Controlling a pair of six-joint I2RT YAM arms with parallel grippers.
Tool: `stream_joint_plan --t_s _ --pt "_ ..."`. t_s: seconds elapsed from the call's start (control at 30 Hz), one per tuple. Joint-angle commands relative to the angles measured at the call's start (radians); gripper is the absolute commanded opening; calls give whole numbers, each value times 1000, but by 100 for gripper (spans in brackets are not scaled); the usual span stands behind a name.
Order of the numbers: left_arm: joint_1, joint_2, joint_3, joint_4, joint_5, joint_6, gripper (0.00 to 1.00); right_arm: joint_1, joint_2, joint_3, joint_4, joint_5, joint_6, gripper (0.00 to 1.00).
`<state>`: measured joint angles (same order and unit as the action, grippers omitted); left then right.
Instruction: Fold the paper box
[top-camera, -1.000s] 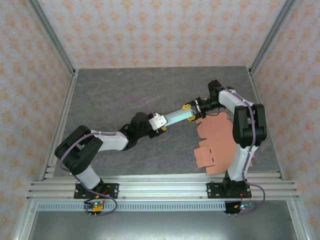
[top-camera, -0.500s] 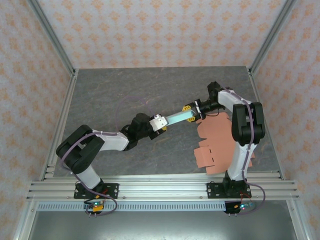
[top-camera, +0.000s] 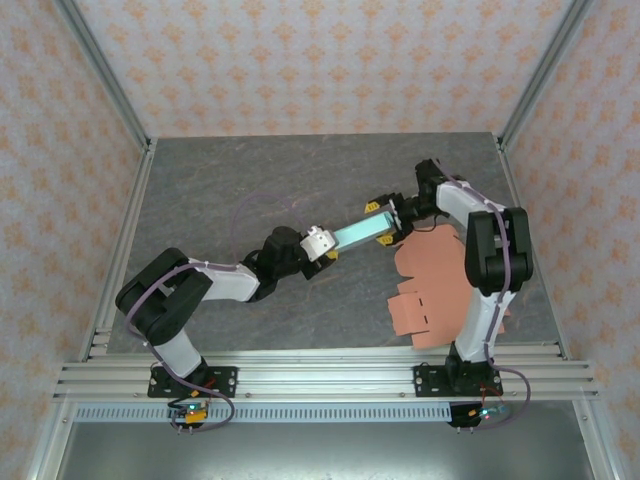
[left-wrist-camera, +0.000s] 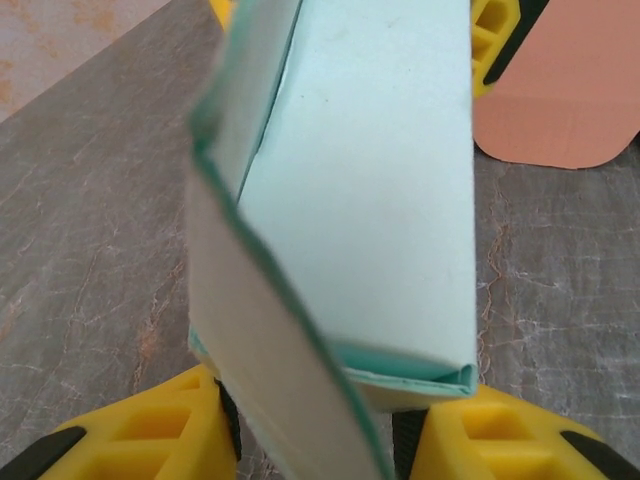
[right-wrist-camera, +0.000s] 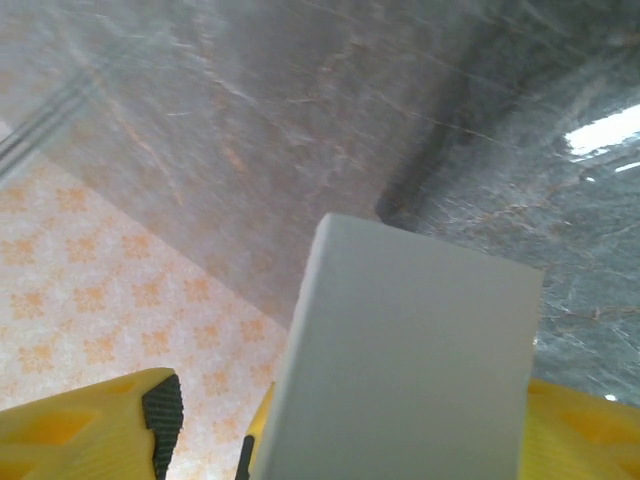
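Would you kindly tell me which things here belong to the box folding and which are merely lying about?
In the job: mint paper box, gripped by the left claw; right claw, open at its far end.
Lying about: flat pink cardboard cut-outs on the table.

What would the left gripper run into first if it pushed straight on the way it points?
Beyond the blue-green box between its jaws, the left gripper would probably meet the right gripper, straddling the box's far end.
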<state>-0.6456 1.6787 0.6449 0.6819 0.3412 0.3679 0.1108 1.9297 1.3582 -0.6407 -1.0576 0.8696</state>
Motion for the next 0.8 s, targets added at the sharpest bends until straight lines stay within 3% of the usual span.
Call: stream_joint_plan --t_s 0.0,0.27,0.37,0.5,0.57,0.67,0.77 --pt "10 0 32 -31 40 -48 36 -14 -103 10 104 81 42 79" --pt "18 -24 17 -122 50 -100 35 -28 -221 63 19 294 -265 82" --pt "26 -45 -2 -153 56 -89 35 -28 -296 50 90 362 -483 82" --pt "50 -68 -23 -179 65 -69 35 -8 -453 -72 262 383 -919 83" --pt "63 -74 -18 -191 77 -62 35 19 -498 -101 257 465 -1081 86" --pt "76 -95 -2 -191 93 -82 37 46 -470 -19 105 607 -1124 87" --pt "77 -98 49 -230 105 -102 40 51 -418 58 -39 826 -913 87"
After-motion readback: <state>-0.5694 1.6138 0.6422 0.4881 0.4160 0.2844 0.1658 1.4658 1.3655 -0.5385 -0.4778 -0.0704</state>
